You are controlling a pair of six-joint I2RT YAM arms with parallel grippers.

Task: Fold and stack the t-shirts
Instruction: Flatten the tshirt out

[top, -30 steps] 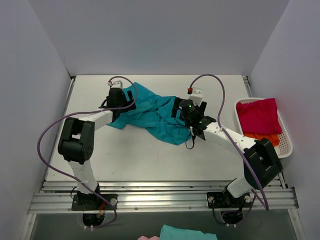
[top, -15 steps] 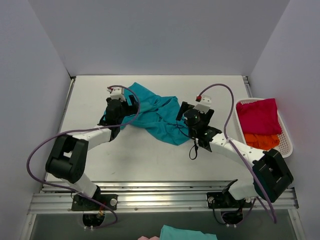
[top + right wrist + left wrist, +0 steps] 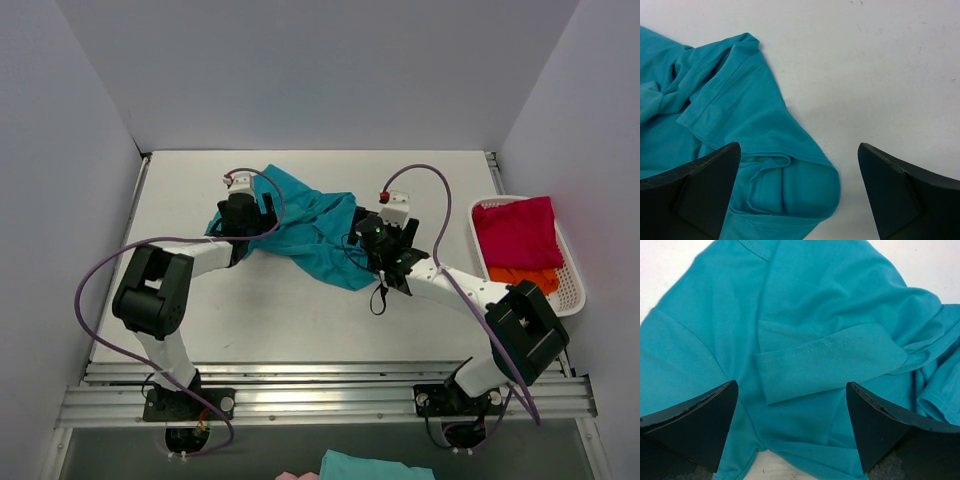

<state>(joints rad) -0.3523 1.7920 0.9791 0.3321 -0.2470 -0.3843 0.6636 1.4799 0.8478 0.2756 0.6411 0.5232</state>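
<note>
A crumpled teal-blue t-shirt lies on the white table, spread between my two grippers. My left gripper hovers over its left end, open and empty; in the left wrist view the teal cloth fills the frame, with a folded hem band between the fingers. My right gripper stands open over the shirt's right edge; its wrist view shows a rolled sleeve end and bare table. A crimson-pink t-shirt lies on an orange one in the basket.
The white slatted basket stands at the table's right edge. Grey walls close in the left, back and right sides. A metal rail runs along the near edge by the arm bases. More teal cloth shows below the rail.
Both grippers have shifted a little over the teal shirt, the left one toward the right and the right one nearer. The left jaws stayed about as wide open. The shirt lies as before.
</note>
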